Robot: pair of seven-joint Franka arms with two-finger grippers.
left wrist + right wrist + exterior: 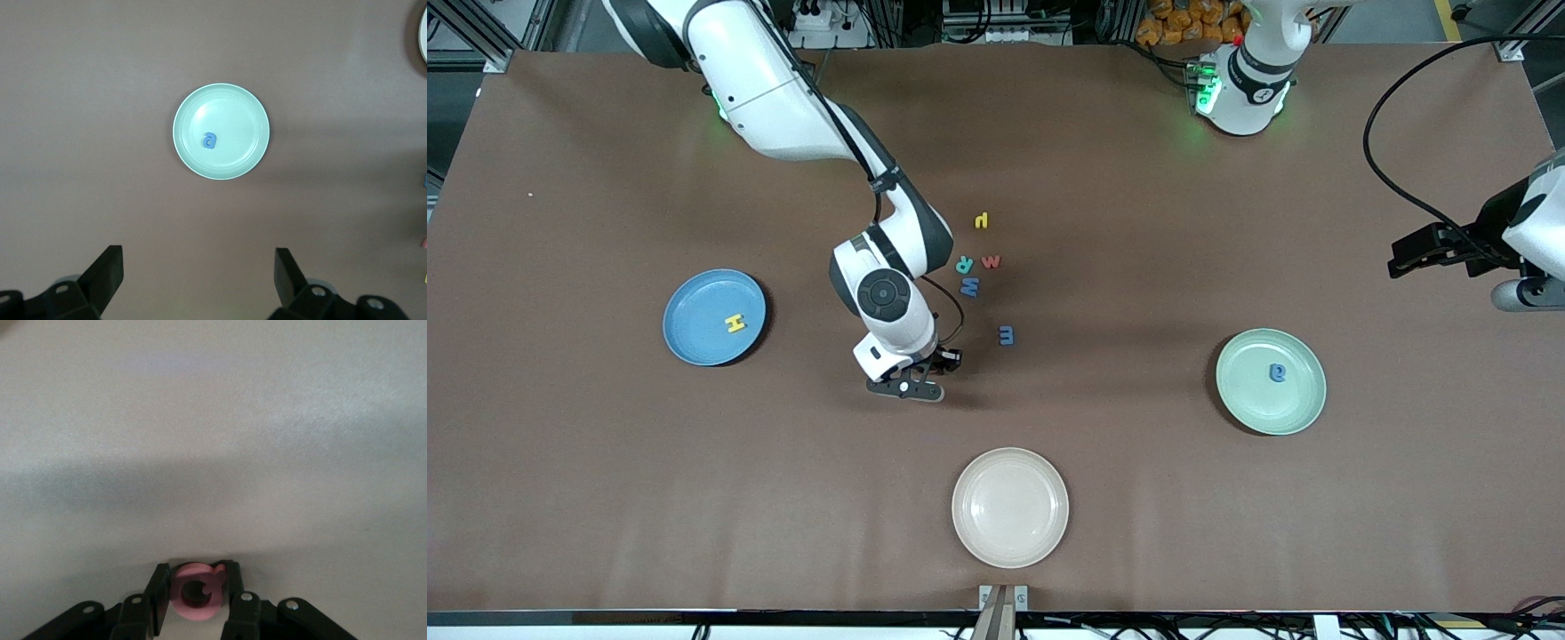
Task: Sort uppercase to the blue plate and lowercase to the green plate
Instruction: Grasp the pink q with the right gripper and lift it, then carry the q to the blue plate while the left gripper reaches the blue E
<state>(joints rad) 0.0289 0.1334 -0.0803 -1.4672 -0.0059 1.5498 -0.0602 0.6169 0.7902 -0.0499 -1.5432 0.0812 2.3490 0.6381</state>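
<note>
Nearest the front camera, a cream-white plate (1009, 508) lies bare on the brown bench (605, 498). Farther off, the right tool (914, 380) is seen over the bench between that plate and the blue plate (713, 317), its fingers closed on a round pink letter with a small tail, probably a Q (196, 591). The soft foam piece is pinched at its edges only, so it could be twisted or dropped if the arm is swung fast toward the blue plate, where the yellow H (735, 324) already rests. The blue a (1278, 373) lies in the green plate (1271, 381). Farther still, blue m (1006, 335), blue w (969, 287), teal R (964, 263), red M (991, 261) and a yellow hooked letter (981, 220) remain unsorted. The left tool (1409, 258) waits fully spread and empty over the left arm's end of the bench.
</note>
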